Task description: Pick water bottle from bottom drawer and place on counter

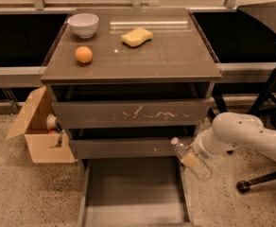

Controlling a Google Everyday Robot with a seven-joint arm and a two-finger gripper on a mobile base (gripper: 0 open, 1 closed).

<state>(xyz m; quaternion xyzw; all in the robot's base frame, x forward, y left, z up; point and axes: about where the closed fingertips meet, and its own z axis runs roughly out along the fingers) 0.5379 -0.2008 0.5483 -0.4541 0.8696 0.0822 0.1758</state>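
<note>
The water bottle (187, 155), clear with a white cap, hangs tilted with its cap up and to the left, over the right wall of the open bottom drawer (133, 188). My gripper (194, 161) is at the end of the white arm coming in from the right and is shut on the bottle's middle. The bottle is clear of the drawer floor, level with the middle drawer front. The drawer's grey floor shows nothing else on it. The counter (171, 56) lies above, well higher than the bottle.
On the counter are a white bowl (83, 24), an orange (83, 54) and a yellow sponge (136, 37); its right half is bare. An open cardboard box (38, 138) stands on the floor to the left. Black chair legs (265, 176) are on the right.
</note>
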